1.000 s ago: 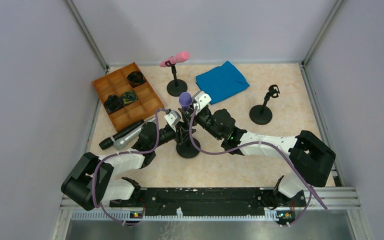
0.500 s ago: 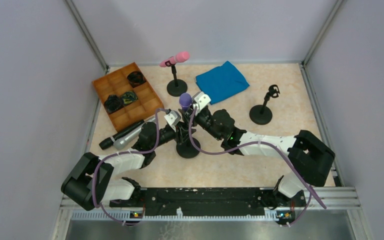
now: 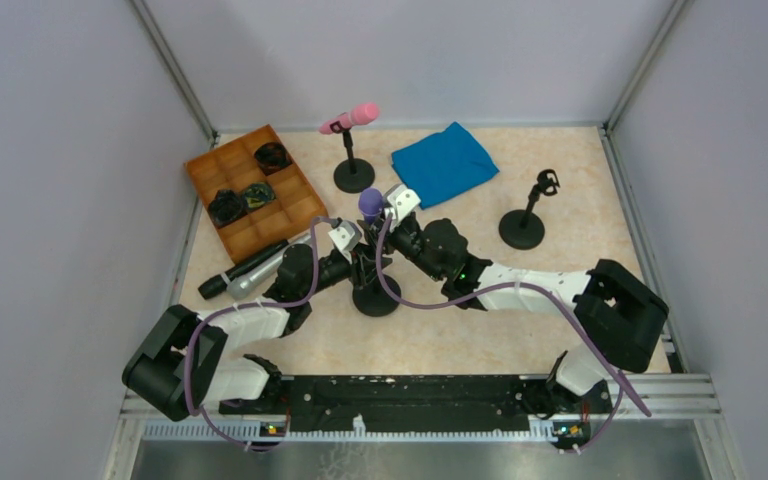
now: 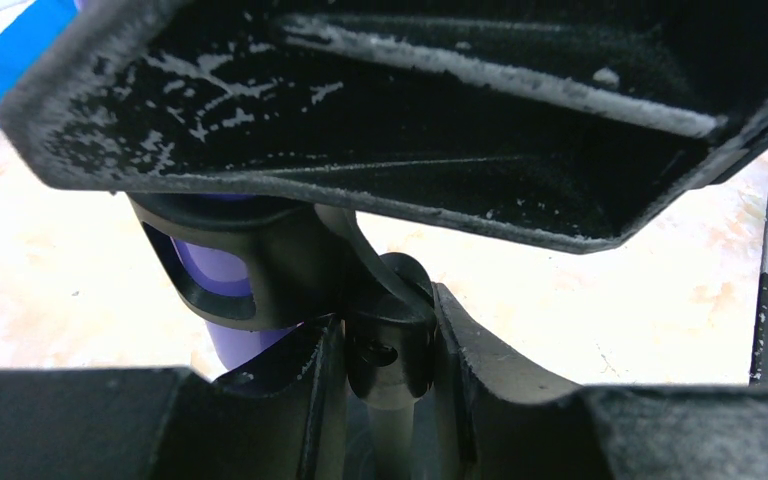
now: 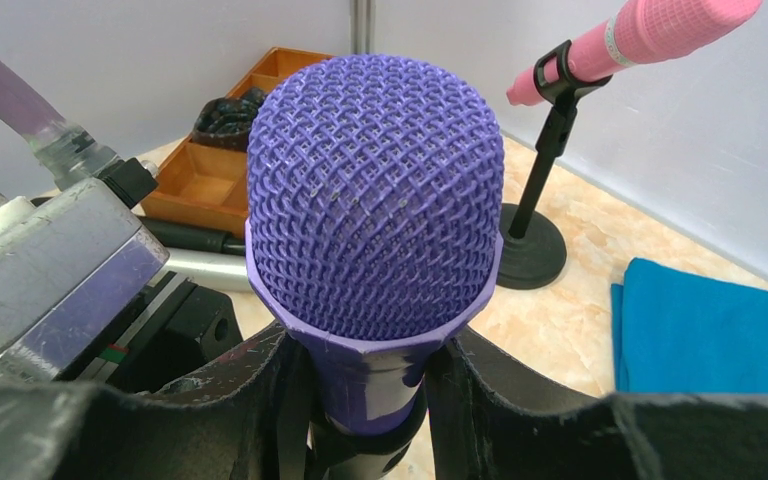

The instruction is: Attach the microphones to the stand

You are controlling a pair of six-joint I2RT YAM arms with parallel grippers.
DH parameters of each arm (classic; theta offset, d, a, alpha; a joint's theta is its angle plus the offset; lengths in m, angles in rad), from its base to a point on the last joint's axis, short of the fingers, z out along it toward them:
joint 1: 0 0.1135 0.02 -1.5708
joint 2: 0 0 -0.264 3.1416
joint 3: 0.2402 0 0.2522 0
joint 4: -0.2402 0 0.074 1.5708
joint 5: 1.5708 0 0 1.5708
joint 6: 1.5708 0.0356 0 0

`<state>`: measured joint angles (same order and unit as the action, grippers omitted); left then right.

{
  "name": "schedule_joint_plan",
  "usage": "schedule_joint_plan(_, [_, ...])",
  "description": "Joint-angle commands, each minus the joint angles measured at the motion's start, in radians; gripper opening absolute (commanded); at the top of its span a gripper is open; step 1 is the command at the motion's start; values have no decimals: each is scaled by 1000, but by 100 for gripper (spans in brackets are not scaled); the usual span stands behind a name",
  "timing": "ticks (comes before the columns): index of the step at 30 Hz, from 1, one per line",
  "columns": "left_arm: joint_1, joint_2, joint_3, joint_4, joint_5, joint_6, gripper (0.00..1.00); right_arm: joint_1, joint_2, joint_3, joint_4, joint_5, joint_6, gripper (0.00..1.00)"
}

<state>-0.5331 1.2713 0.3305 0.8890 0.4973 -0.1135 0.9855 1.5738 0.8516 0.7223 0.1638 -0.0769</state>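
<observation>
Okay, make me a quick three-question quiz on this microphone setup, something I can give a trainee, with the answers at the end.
1. True or false: the pink microphone is already clipped into a stand.
2. Multiple choice: what is the right gripper closed on? A) the blue cloth B) the purple microphone C) a black stand base
3. Count: how many microphones lie flat on the table beside the orange tray?

Key: 1 true. 2 B. 3 two, the black one and the silver-grey one.
</observation>
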Motion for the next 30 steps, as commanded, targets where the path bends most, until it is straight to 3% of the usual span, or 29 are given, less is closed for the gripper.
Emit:
schedule_joint_plan(1, [-11,-6,63,94,-21,53,0,31,151,-140,-593,-133,-2,0])
schedule_joint_plan(30, [-11,3,61,95,-30,44,0,31,146,-146,-602,-130,2,0])
